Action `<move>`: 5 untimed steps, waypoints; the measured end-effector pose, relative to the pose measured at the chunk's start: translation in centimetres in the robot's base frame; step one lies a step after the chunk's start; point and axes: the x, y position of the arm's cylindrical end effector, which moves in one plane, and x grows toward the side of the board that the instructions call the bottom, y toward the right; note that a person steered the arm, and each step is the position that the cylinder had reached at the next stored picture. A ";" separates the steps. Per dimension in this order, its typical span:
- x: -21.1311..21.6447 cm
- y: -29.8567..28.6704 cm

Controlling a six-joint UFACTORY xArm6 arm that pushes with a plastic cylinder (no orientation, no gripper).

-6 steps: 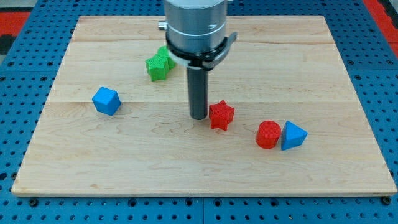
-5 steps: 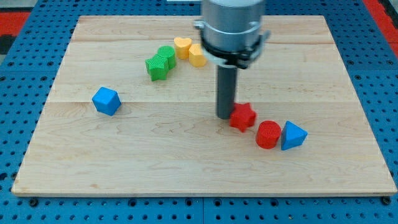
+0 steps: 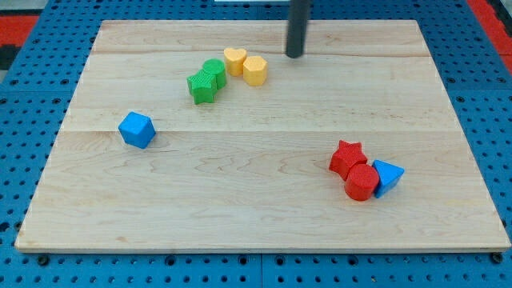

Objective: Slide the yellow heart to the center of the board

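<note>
The yellow heart [image 3: 234,59] lies near the view's top, left of centre, touching a yellow hexagonal block [image 3: 254,70] on its right. My tip [image 3: 295,54] is at the view's top, a short way right of the yellow hexagonal block and apart from it. Two green blocks [image 3: 206,81] sit just left and below the heart.
A blue block [image 3: 136,130] sits at the view's left. A red star [image 3: 348,158], a red cylinder [image 3: 362,182] and a blue triangular block [image 3: 387,176] are bunched together at the lower right. The wooden board [image 3: 256,224] rests on a blue pegboard.
My tip has moved from beside the red star at mid-board up to the view's top. The red star now lies further right, against the red cylinder; the cylinder and blue block shifted right.
</note>
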 end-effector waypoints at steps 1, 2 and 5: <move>-0.2 -7.4; 2.9 -9.2; 11.3 -5.8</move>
